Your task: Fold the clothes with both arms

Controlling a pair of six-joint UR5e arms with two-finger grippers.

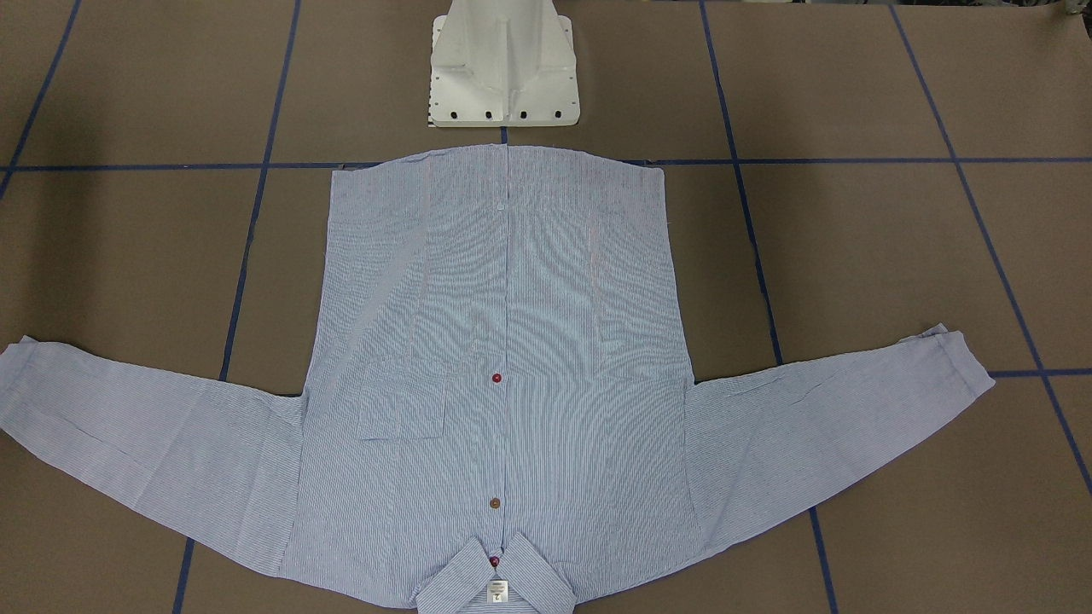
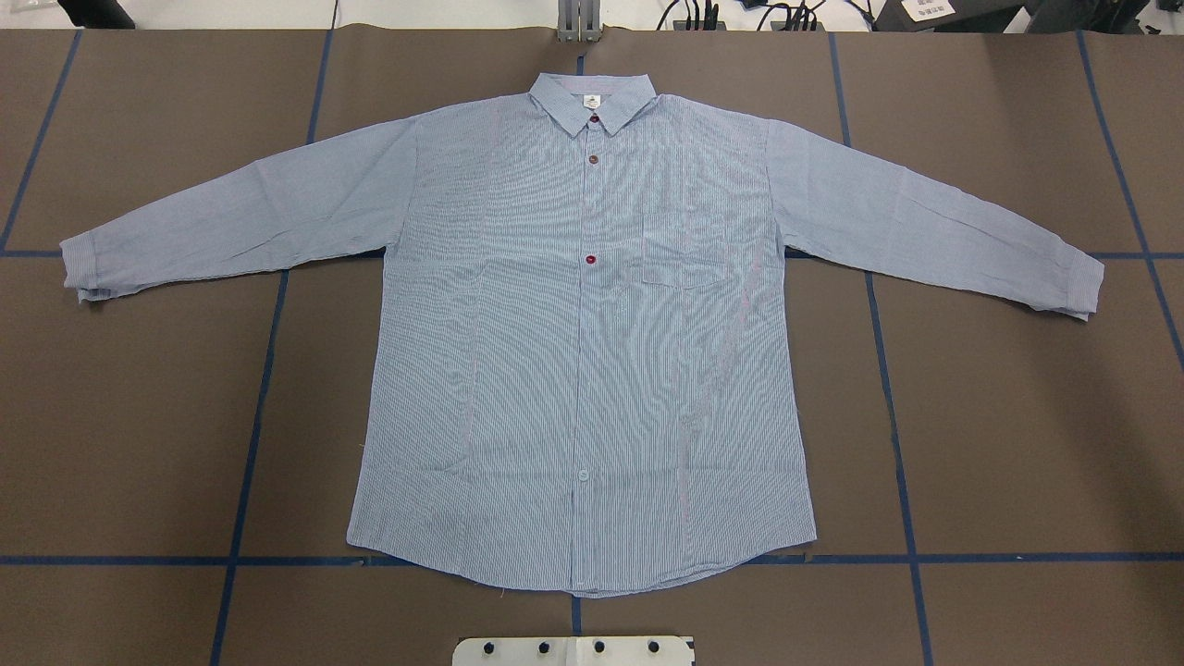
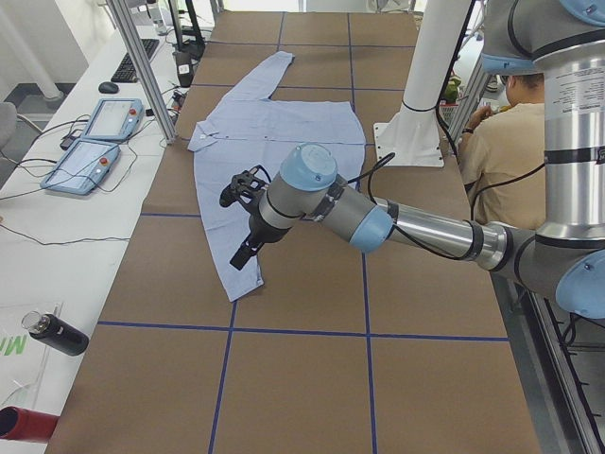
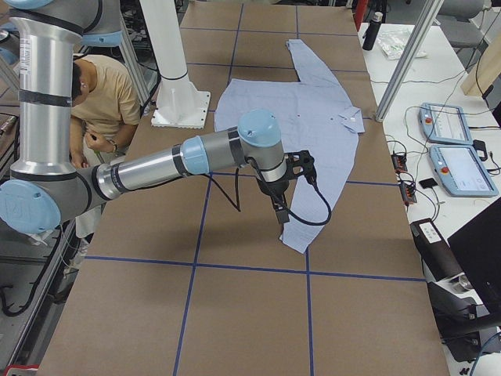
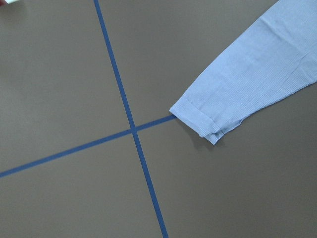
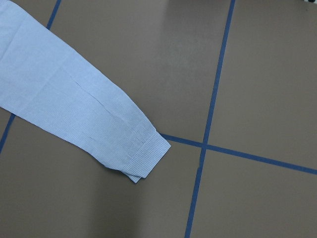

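Whether left end effector [image 3: 246, 255] or right end effector [image 4: 280, 216] is spread, cannot tell, pinstriped shirt [image 2: 518, 370] flat

The table [image 2: 1017, 416] has a brown top marked into large squares by blue tape [image 2: 252, 416]. A shirt [image 2: 592, 370] lies flat on it, front up and buttoned, with both sleeves spread out to the sides. Its collar [image 2: 592, 92] points away from the robot, and its hem is near the white base [image 1: 505, 77] standing at the robot's edge. The left cuff [image 5: 200, 119] and right cuff [image 6: 146, 158] each lie over a tape line
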